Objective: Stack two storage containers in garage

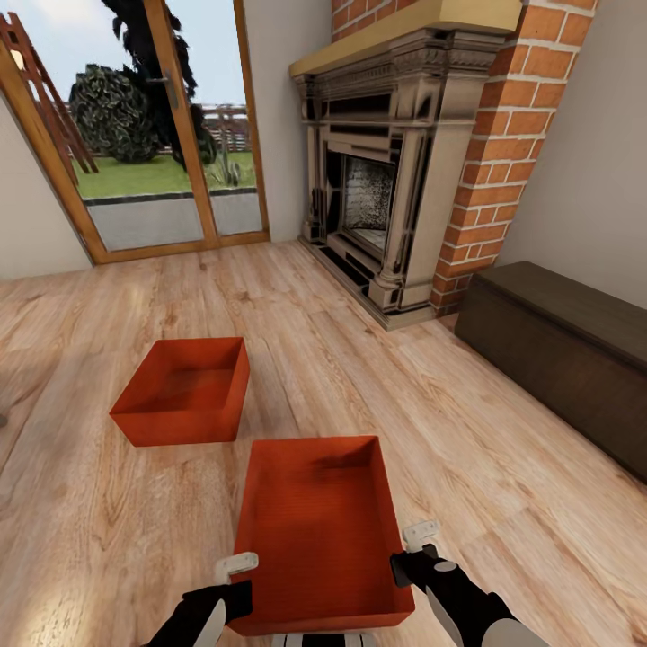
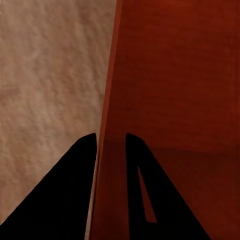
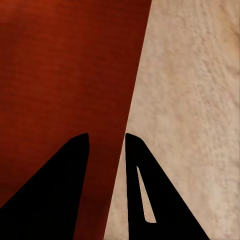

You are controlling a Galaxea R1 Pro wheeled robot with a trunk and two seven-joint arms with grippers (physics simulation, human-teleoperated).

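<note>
The nearer storage container (image 1: 322, 530), a red-orange open-top bin, sits right in front of the robot over the light wood-plank floor (image 1: 503, 467) of the living room. Both arms reach to it from either side. The left claw (image 1: 235, 575) straddles the bin's left wall near the close corner: in the left wrist view its two dark fingers (image 2: 60, 200) stand one on each side of the thin red wall (image 2: 112, 150), drawn in narrow around it. The right claw (image 1: 415, 546) does the same on the right wall, and in the right wrist view its fingers (image 3: 55, 195) bracket that wall's edge (image 3: 112, 165), one finger over the bin's inside, the other over the floorboards. Whether the bin is raised off the planks I cannot tell.

The second storage container (image 1: 184, 388), alike in colour and shape, rests on the floor further off and to the left, apart from the first. Beyond stands the brick fireplace (image 1: 395, 180), with a long dark brown chest (image 1: 562, 359) against the wall at the right and a glazed wooden door (image 1: 171, 135) at the left showing the garden.
</note>
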